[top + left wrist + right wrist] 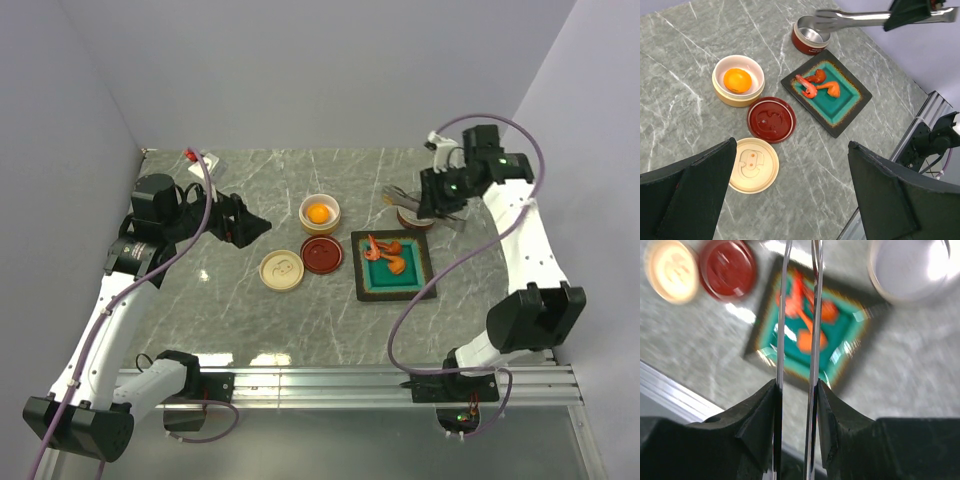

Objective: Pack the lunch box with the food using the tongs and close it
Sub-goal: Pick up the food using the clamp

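Observation:
My right gripper (pixel 430 199) is shut on the silver tongs (pixel 402 196) and holds them in the air over the red-brown lunch box tier (pixel 412 216), tips pointing left. In the right wrist view the two tong arms (pixel 782 315) run up between my fingers (pixel 762 410), and the picture is blurred. A curled red-orange shrimp and two orange drumstick-shaped pieces (pixel 384 252) lie on the teal tray (pixel 427 268). A round orange piece (pixel 319 212) sits in the cream lunch box tier (pixel 305 205). My left gripper (pixel 243 222) hovers open and empty at the left, above the table.
A red lid (pixel 322 254) and a cream lid (pixel 282 271) lie flat side by side between the cream tier and the near edge. The left wrist view shows the red-brown tier's steel inside (pixel 811 35) with nothing in it. A metal rail (pixel 350 380) runs along the near edge.

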Robot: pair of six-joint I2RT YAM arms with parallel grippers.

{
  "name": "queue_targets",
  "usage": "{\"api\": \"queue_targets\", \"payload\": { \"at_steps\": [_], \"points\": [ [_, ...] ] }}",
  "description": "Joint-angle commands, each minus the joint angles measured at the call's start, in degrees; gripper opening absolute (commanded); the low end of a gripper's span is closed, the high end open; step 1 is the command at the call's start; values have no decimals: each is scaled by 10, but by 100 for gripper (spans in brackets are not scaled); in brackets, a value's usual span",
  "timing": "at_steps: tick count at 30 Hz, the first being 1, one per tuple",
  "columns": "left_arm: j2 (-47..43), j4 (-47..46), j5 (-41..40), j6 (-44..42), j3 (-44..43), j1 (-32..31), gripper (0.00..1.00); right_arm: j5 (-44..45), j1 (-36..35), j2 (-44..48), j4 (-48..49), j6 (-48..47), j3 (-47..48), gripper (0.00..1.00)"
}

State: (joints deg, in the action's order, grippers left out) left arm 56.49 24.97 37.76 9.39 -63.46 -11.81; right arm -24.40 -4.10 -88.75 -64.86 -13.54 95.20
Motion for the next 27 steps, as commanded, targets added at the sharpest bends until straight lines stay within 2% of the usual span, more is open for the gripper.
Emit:
{"api": "queue_targets", "payload": {
  "at_steps": [1, 7, 14, 27],
  "points": [
    [-7, -4, 19, -16, -16, 3, 99, -6, 38, 38, -78, -93, -29, 42],
    [-8, -6, 24, -10, -12, 2, 99, 13, 93, 62, -116, -129, -97, 46],
    [-14, -12, 22, -9, -3, 3, 100, 18, 94, 89, -73, -107, -189, 46],
    [-8, -18, 28, -6, 1, 2, 99, 30, 88, 78, -33, -79, -208, 51]
  ]
}}
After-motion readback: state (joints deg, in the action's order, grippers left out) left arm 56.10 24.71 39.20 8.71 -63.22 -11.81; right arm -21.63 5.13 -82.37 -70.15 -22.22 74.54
